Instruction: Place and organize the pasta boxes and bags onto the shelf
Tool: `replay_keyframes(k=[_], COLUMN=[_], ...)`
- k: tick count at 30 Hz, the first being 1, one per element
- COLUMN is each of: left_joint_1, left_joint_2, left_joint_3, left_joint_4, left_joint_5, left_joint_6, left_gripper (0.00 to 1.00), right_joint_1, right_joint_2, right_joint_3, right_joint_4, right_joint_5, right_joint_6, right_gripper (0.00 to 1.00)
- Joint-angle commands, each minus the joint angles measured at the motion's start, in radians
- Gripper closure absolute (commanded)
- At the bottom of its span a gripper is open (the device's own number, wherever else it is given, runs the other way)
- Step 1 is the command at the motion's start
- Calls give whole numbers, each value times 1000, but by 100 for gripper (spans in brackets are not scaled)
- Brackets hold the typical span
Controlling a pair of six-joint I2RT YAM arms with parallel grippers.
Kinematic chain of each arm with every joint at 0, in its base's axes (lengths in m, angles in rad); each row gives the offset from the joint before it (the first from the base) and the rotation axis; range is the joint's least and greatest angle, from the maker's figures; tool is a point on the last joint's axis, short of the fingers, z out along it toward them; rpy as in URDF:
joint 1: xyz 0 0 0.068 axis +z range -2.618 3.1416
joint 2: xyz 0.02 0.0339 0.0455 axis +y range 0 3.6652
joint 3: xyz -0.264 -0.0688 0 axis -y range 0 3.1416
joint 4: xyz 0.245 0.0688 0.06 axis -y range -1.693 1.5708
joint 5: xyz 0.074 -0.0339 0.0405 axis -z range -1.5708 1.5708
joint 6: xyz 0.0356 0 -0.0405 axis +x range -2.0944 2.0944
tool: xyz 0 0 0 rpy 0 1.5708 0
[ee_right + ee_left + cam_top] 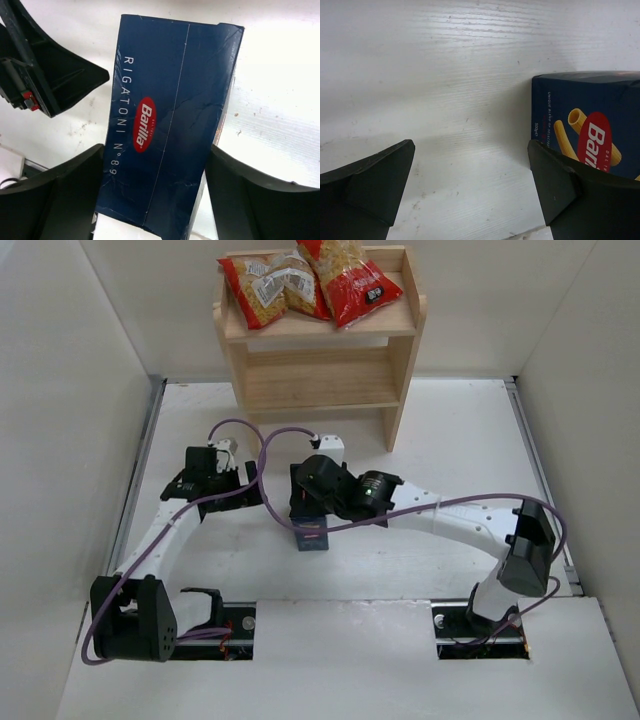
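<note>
Tabletop (470, 440): shelf (403, 380) stands at the far edge, mid-width. Two red bags (268, 288) (352, 280) lie on its top tier, side by side and overlapping. Pasta box (170, 120) stands mid-tabletop, in front of the shelf. Right claw (155, 150) straddles the box, one finger close to each side; whether it is actually gripping, cannot tell. Left claw (470, 150) is spread wide and empty, just left of the box.
</note>
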Motion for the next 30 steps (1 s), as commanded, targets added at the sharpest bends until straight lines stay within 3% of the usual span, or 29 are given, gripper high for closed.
replay_keyframes(k=[1, 6, 8, 11, 17, 22, 25, 30], left_joint_1=[23, 53, 62, 70, 54, 59, 62, 63], left_joint_2=[-12, -30, -35, -38, -40, -41, -41, -40], left_joint_3=[24, 8, 5, 5, 10, 10, 10, 7], left_joint_4=[-26, -30, -32, -30, -24, -19, -19, -18], left_joint_5=[9, 12, 14, 15, 20, 20, 20, 17], left_joint_6=[-4, 7, 16, 30, 53, 56, 58, 64], left_gripper=[0, 0, 0, 0, 0, 0, 0, 0], right_joint_1=[-21, -28, -68, -149, -318, -461, -504, -516], right_joint_2=[63, 23, -38, -148, -400, -535, -560, -578], right_joint_3=[25, 15, -39, -180, -537, -813, -895, -898], right_joint_4=[-74, -114, -79, 62, 551, 1019, 1173, 1303], right_joint_5=[-35, -45, -90, -191, -427, -532, -549, -599], right_joint_6=[-6, -3, 20, 59, 198, 449, 531, 557], right_gripper=[32, 78, 90, 98, 100, 100, 100, 100])
